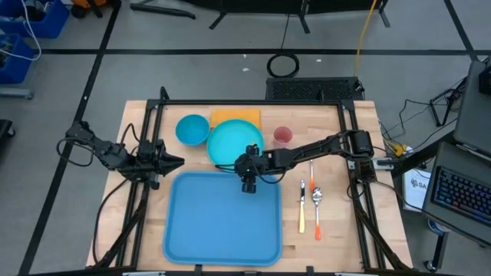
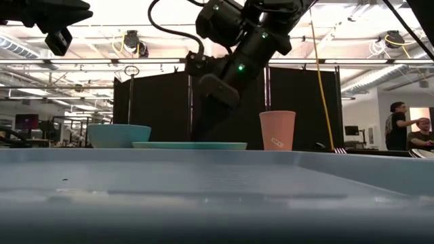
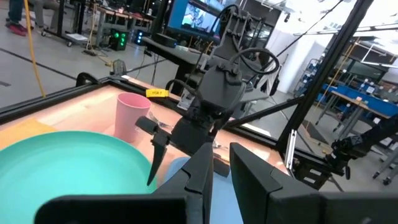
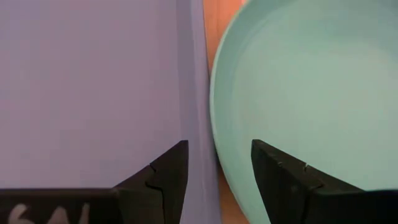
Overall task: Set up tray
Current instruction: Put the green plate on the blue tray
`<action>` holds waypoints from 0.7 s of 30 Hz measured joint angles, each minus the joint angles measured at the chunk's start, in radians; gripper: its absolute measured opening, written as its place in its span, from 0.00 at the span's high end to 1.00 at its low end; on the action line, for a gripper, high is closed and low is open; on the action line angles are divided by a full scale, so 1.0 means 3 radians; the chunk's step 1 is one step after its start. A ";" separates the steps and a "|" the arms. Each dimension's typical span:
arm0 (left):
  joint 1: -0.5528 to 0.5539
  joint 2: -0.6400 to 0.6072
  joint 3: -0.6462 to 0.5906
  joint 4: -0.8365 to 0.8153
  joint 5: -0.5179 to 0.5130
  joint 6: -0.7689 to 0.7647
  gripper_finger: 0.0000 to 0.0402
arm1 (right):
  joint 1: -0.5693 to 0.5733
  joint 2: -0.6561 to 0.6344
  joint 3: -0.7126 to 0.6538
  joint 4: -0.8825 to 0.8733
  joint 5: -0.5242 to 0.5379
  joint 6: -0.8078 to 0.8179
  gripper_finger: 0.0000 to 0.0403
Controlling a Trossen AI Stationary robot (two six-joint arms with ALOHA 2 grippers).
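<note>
The tray (image 1: 222, 218) lies flat at six o'clock on the worktop (image 1: 383, 230); you can expect light, stiff, slick plastic, best pinched at its raised rim. Right end effector (image 1: 248, 186), fingers apart, hovers over its twelve o'clock rim beside the plate (image 1: 230, 142). Left end effector (image 1: 178, 160) waits at nine o'clock, fingers together.

Even, bright overhead light in high view; short soft shadows under arms on wooden table (image 1: 337, 230). Low view backlit: ceiling strip lights (image 2: 380, 62) glare, right arm silhouetted dark, near tray (image 2: 217, 196) rim blurred, hazy. Left wrist view: foreground fingers (image 3: 255, 180) soft, background sharper. Right wrist view: flat, pale, washed tones.
</note>
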 joint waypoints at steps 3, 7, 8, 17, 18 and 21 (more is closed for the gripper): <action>0.0000 -0.0001 0.0000 -0.0001 0.0000 -0.0002 0.86 | -0.0032 0.0000 -0.0067 0.0069 0.0000 0.0017 0.59; 0.0000 -0.0001 0.0000 -0.0001 -0.0001 0.0001 0.86 | -0.0106 0.0001 -0.0173 0.0104 -0.0023 0.0105 0.59; 0.0000 -0.0001 0.0000 -0.0001 -0.0001 0.0001 0.86 | -0.0117 -0.0002 -0.0192 0.0114 -0.0018 0.0114 0.59; 0.0000 -0.0001 0.0000 -0.0002 -0.0004 0.0003 0.86 | -0.0164 -0.0005 -0.0253 0.0252 -0.0109 0.0114 0.59; 0.0000 -0.0001 0.0000 -0.0002 -0.0004 0.0003 0.86 | -0.0166 -0.0005 -0.0253 0.0252 -0.0097 0.0113 0.59; 0.0000 -0.0001 0.0000 -0.0003 -0.0003 0.0003 0.86 | -0.0170 -0.0005 -0.0253 0.0252 -0.0093 0.0120 0.61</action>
